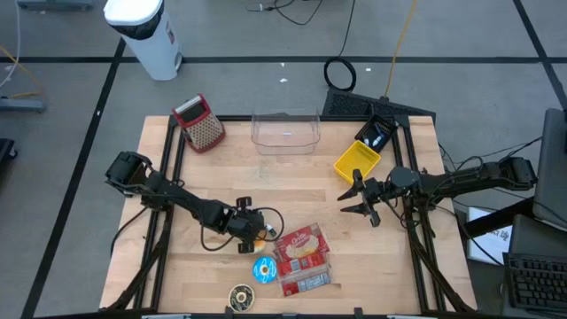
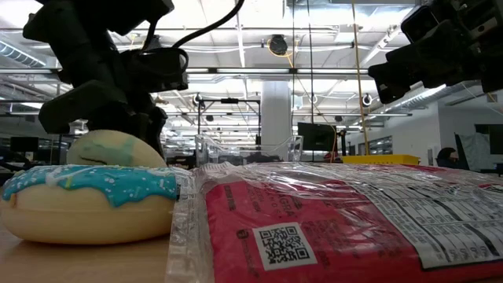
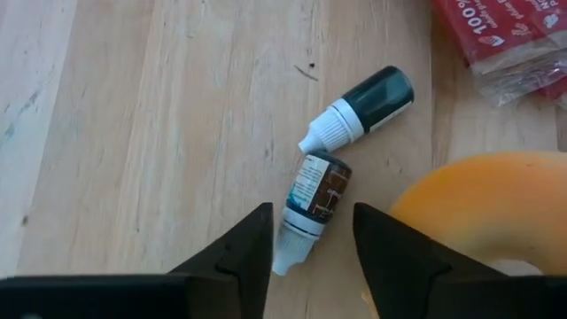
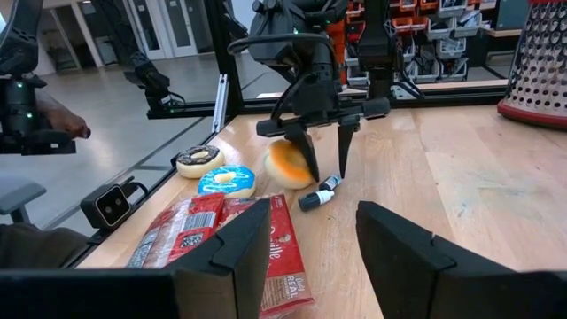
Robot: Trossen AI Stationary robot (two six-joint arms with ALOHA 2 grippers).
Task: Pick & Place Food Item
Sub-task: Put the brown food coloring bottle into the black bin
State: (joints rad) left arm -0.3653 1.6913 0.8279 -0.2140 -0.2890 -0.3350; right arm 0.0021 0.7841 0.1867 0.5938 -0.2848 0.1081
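On the wooden worktop [image 1: 292, 182], the red food packet [image 1: 301, 252] lies near the front edge beside the blue-iced donut [image 1: 264, 269], with the clear bin [image 1: 285, 131] and yellow container [image 1: 356, 161] well apart at the back. The left hand [image 3: 310, 235] hangs low with fingers parted around a small dropper bottle [image 3: 314, 199], not gripping, the orange donut [image 3: 478, 208] just beside; closing now could trap the bottle, not food, or knock the second bottle [image 3: 363, 111] rolling. The right hand [image 1: 361, 199] waits open near the yellow container.
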